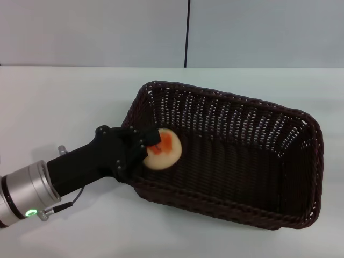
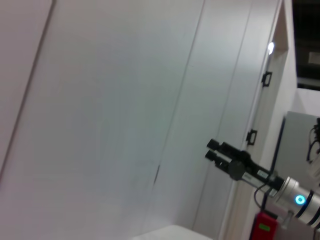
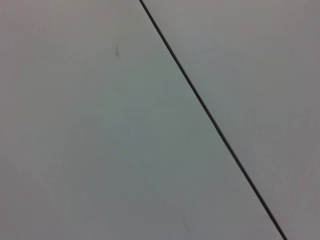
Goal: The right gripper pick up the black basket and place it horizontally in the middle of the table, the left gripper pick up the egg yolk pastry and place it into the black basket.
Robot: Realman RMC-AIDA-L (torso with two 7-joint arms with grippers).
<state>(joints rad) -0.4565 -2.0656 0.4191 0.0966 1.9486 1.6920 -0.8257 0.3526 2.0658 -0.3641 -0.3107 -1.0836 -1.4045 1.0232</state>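
Note:
The black basket lies lengthwise on the white table, right of the middle. My left gripper reaches over the basket's left rim and is shut on the egg yolk pastry, a pale round bun with an orange blotch. The pastry sits just inside the basket's left end; I cannot tell whether it touches the basket floor. My right gripper is out of the head view. It shows only far off in the left wrist view, raised in front of a wall.
The white wall with a dark vertical seam stands behind the table. The left arm's silver wrist lies low over the table's front left. The right wrist view shows only wall.

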